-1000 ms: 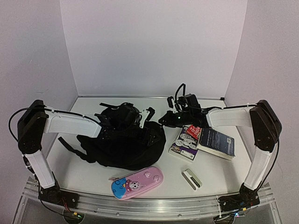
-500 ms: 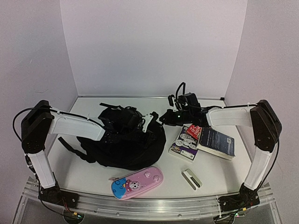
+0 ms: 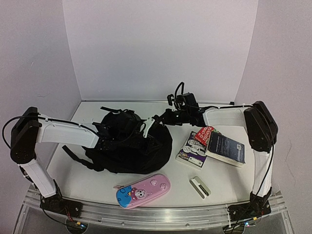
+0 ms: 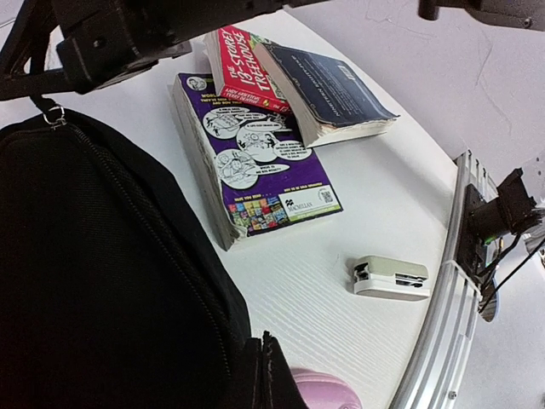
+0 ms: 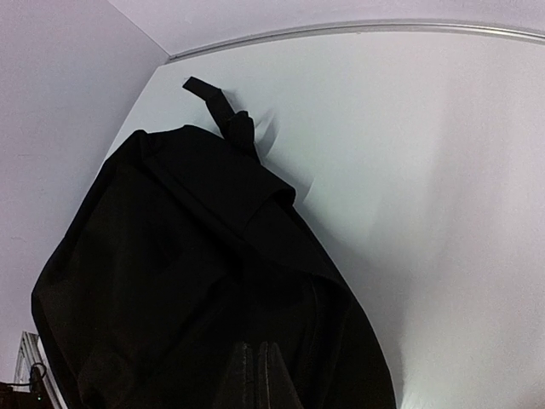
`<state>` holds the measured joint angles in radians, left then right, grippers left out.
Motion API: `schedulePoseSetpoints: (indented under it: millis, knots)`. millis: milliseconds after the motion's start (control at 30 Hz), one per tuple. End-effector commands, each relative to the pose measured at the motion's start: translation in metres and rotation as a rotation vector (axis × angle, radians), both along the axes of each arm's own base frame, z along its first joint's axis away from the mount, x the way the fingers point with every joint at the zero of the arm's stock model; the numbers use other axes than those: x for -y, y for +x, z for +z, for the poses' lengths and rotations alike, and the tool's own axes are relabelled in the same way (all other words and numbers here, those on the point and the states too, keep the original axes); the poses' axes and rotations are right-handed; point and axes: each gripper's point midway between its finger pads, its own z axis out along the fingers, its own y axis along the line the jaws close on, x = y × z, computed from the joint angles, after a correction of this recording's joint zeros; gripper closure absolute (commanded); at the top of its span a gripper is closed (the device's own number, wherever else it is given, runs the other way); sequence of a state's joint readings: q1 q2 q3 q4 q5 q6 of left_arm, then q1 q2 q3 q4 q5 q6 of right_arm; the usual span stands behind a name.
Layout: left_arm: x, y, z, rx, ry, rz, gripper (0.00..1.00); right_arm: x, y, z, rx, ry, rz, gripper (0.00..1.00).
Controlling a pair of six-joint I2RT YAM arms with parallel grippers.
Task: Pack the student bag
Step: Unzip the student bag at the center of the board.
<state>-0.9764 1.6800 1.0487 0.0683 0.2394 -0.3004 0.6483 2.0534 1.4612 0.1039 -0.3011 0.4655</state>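
The student bag (image 3: pixel 129 148) is lying slumped on its side toward the left-middle of a white table (image 3: pixel 234 183), which is sitting inside a booth of plain pale lavender walls (image 3: pixel 161 48), with an aluminium rail (image 3: pixel 165 214) running along the edge nearer than the bag. One black shoulder strap (image 3: pixel 73 155) is trailing out from the bag's left side across the tabletop. The left gripper (image 3: pixel 146 127) is pressing into the fabric on top of the bag with its jaws closed tight and no gap showing between them; whether anything is pinched there cannot be told. The right gripper (image 3: pixel 158 119) is meeting the bag's upper right corner, where the fabric is rising in a peak, and its jaws are shut on the zip's pull tab there. The left forearm is crossing over the bag's upper left part and hiding it from above. Just in front of the bag, a pink-and-blue pencil case (image 3: pixel 143 190) is lying slantwise. To the bag's right, a purple cartoon-covered book (image 3: pixel 192 148) is lying flat, with a red book (image 3: pixel 204 134) and a dark navy book (image 3: pixel 225 147) overlapping beyond it, and the right forearm is reaching above them toward the bag. A small pale stapler (image 3: pixel 200 186) is sitting in front of those books, right of the pencil case.
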Motion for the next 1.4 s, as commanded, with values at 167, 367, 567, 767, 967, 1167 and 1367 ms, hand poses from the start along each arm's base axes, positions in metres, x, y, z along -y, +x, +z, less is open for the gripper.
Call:
schedulePoseSetpoints:
  millis: [167, 367, 567, 767, 967, 1167, 1367]
  knots:
    - [0.008, 0.027, 0.016, 0.013, 0.008, 0.125, 0.28, -0.024, 0.014, 0.018, 0.051, 0.058, 0.071, 1.0]
    - [0.011, 0.044, -0.012, -0.006, 0.105, 0.193, 0.2, -0.021, 0.012, 0.02, 0.058, 0.05, 0.068, 1.0]
    - [0.017, 0.047, -0.033, -0.036, 0.154, 0.196, 0.56, -0.019, 0.01, 0.019, 0.057, 0.047, 0.071, 1.0]
    - [0.024, 0.027, -0.024, 0.002, 0.108, 0.106, 1.0, -0.022, 0.016, 0.015, 0.056, 0.044, 0.061, 1.0]
    - [0.028, -0.021, 0.0, 0.056, 0.004, -0.129, 1.0, -0.029, 0.029, 0.006, 0.051, 0.043, 0.055, 1.0]
    - [0.022, -0.053, 0.016, 0.072, -0.007, -0.261, 1.0, -0.035, 0.045, -0.011, 0.031, 0.046, 0.059, 1.0]
    - [0.019, -0.068, 0.012, 0.019, 0.016, -0.324, 1.0, -0.048, 0.058, -0.021, 0.033, 0.066, 0.086, 1.0]
